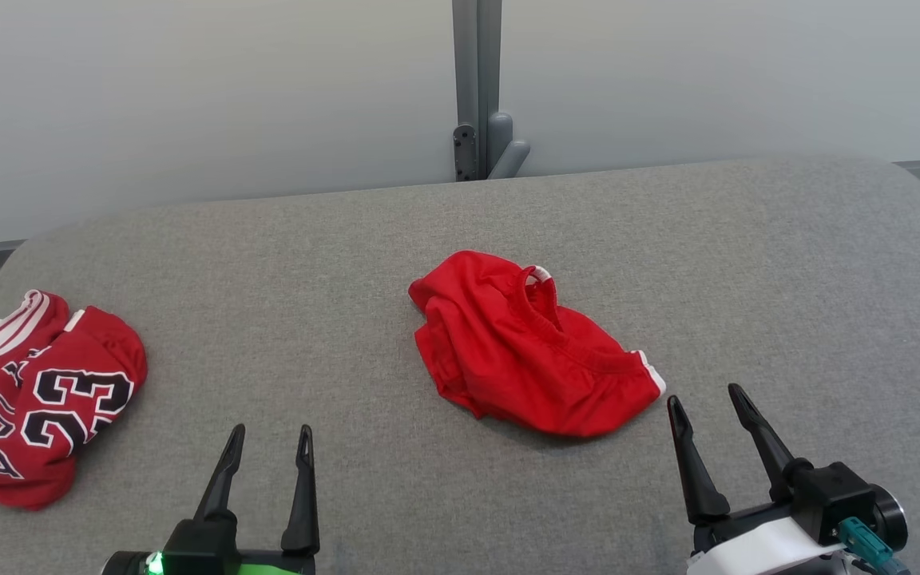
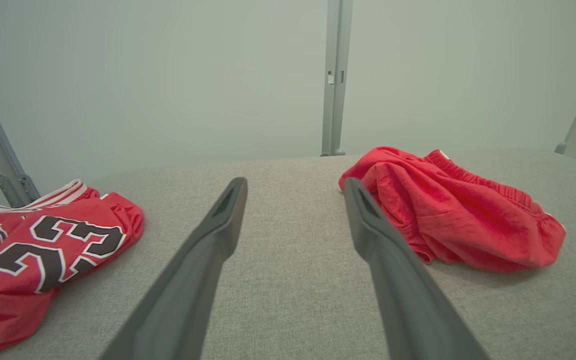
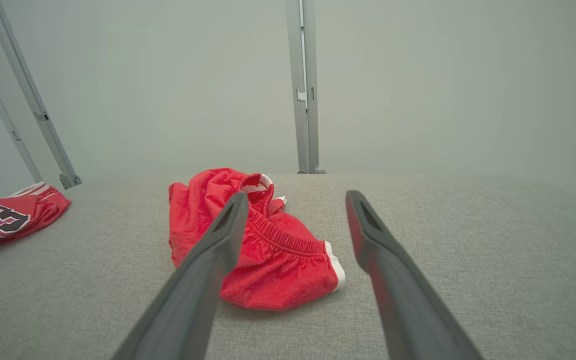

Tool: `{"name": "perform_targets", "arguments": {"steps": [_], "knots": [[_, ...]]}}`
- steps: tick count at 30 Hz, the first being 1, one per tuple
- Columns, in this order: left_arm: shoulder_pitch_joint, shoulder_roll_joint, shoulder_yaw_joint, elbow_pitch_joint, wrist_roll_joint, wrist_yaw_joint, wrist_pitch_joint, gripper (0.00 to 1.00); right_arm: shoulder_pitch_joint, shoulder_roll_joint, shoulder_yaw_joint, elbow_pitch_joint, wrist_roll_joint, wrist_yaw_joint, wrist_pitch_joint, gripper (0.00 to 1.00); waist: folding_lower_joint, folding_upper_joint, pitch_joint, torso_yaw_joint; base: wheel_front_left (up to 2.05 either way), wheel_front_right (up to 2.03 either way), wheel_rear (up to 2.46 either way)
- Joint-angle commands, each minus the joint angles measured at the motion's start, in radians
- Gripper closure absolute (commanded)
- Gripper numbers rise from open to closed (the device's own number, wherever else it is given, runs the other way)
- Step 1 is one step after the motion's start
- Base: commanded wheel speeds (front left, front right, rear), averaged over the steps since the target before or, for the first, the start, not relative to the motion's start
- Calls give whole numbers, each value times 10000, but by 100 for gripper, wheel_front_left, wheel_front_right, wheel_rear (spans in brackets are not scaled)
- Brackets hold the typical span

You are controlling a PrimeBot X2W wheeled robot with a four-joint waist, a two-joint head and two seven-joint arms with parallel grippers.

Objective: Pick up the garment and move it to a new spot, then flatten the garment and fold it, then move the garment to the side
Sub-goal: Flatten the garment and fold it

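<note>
A crumpled red garment (image 1: 528, 347) with an elastic waistband and white trim lies in the middle of the grey padded surface (image 1: 348, 263). The same garment (image 2: 448, 210) sits to the right of the fingers in the left wrist view, and the garment (image 3: 278, 240) lies partly behind the left finger in the right wrist view. My left gripper (image 1: 271, 438) stands open near the front edge, left of the garment and apart from it. My right gripper (image 1: 706, 396) is open too, just right of the garment's white-trimmed corner, holding nothing.
A second red garment (image 1: 25, 391) with a black "23" and white stripes lies bunched at the surface's left edge, also the numbered garment (image 2: 33, 250) in the left wrist view. A grey post (image 1: 477, 88) stands behind the surface against a pale wall.
</note>
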Motion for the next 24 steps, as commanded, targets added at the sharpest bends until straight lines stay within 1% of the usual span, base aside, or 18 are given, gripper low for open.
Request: {"name": "perform_targets", "arguments": {"steps": [1, 24], "knots": [[-63, 29, -29, 19, -90, 78, -1, 0, 129, -21, 0, 19, 59, 1, 11, 0, 0, 0, -5, 0, 0, 0, 0], [-297, 28, -243, 152, 108, 84, -1, 0, 16, -21, 181, 64, 103, 1, 12, 0, 0, 0, 50, -223, 0, 0, 0]]}}
